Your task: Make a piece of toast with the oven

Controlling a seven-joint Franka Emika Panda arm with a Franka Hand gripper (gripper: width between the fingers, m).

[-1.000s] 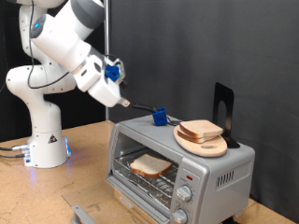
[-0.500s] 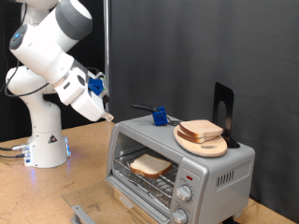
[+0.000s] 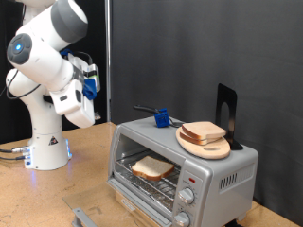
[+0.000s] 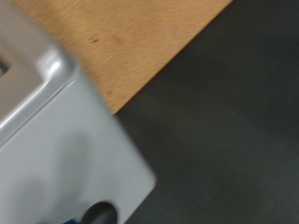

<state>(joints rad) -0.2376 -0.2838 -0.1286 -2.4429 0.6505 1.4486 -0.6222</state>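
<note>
Now | oven (image 3: 185,163) open | piece of toast (image 3: 151,168) on rack inside

The exterior view was evenly and brightly lit against a dark backdrop, with soft sheen seen on the oven (image 3: 227,163), while the wrist view was rendered blurred and out of focus.

The oven (image 3: 180,163) below and to the side of the gripper (image 3: 92,76) looks like smooth grey metal with a soft shine. Its rack (image 3: 151,182) is thin shiny wire. The piece of toast (image 3: 151,168) inside looks soft and pale with a brown crust. On the oven's roof, the round plate (image 3: 205,145) looks like smooth light wood. The table (image 3: 57,194) under the arm is matt brown wood. The robot arm (image 3: 47,57) is glossy white plastic.
</note>
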